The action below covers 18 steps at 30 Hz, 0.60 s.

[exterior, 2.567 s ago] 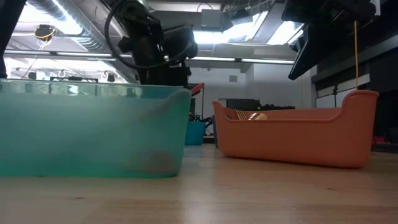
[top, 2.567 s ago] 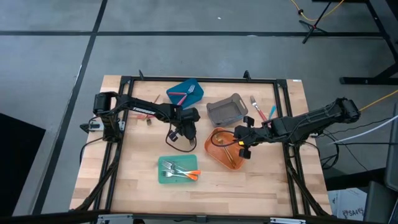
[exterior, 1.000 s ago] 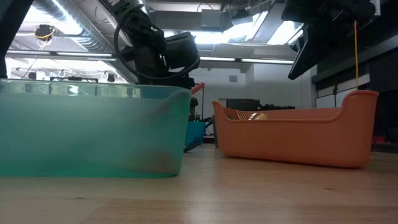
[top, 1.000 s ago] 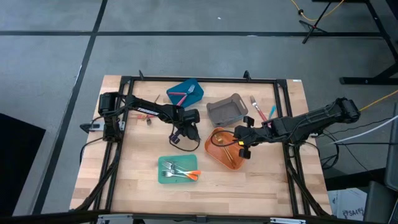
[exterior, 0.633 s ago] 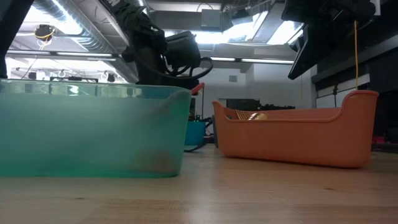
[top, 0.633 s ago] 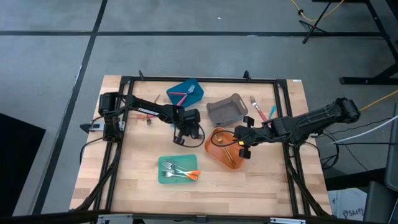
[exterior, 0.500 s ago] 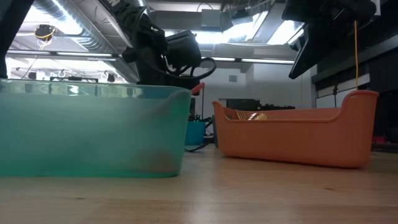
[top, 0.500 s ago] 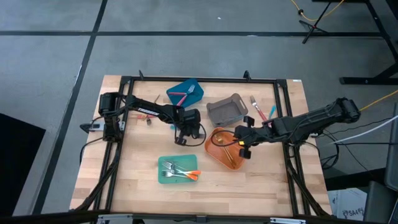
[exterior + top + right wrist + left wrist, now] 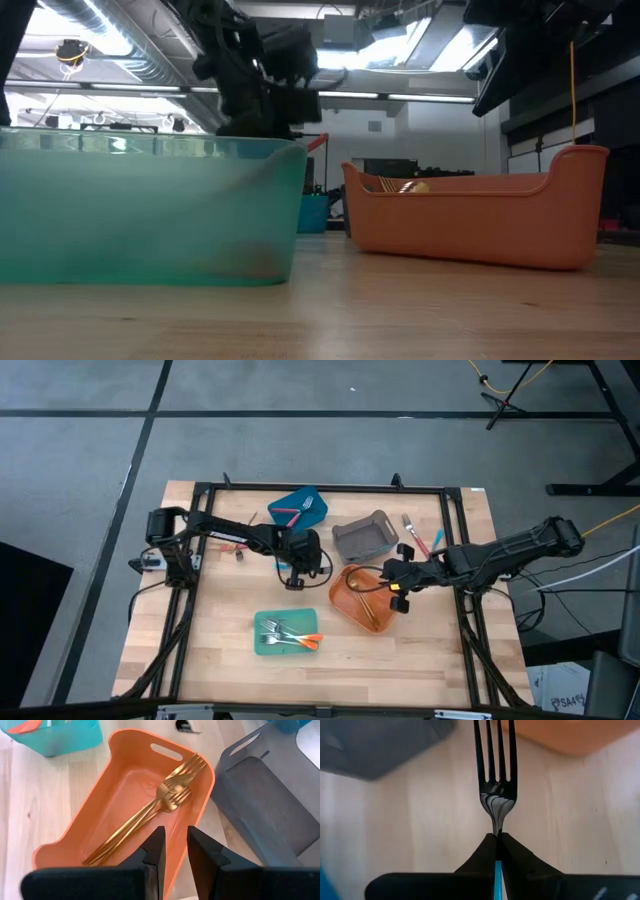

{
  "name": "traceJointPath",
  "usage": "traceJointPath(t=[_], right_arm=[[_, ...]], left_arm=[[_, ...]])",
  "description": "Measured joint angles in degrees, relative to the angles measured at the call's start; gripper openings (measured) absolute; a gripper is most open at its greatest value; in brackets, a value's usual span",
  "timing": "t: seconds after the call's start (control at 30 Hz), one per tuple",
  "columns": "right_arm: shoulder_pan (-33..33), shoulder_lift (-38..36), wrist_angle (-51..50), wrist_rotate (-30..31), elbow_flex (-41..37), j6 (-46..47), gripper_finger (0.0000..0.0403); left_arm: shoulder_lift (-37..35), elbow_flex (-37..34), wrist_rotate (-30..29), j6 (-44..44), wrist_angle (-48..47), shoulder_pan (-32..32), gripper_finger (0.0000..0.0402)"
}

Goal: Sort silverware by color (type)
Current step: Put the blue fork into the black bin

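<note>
Left end effector: fingers pressing together on the blue handle of a silver-tined fork, tines pointing away from the wrist over bare wood.
Left end effector position: hovering in the high view between the blue bin, the grey bin and the orange bin, touching none of them.
Right end effector: fingers standing a little apart, nothing showing between them, hanging over the orange bin's rim.
Gold forks: lying together inside the orange bin, tines toward its slotted end.
Teal bin: sitting toward the table's near edge, holding orange-handled forks.
Blue bin contents: a pink-handled piece lying inside.
Loose silverware: pink- and blue-handled pieces lying on the table just beside the grey bin.
Hard to make out: the held fork's handle is almost wholly covered by the fingers; in the low view the teal bin wall is hiding the table behind it.
Open room: bare wood lying near the table's left and front edges.
</note>
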Motion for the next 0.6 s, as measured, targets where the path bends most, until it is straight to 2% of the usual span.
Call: traceJointPath(t=[0.27,0.43,0.6], right_arm=[[0.0,-1.4,-1.1,3.3,0.0,0.0,0.0069],[0.0,-1.5,-0.4,11.3,0.0,0.5,0.0069],[0.0,-1.5,4.3,19.2,0.0,2.1,0.0069]], left_arm=[[-6.2,0.1,-2.5,-3.6,3.5,0.0,0.0005],[-8.7,0.1,-5.4,-8.8,9.5,0.1,0.0006],[-9.4,0.1,-7.9,-12.1,18.3,0.1,0.0007]])
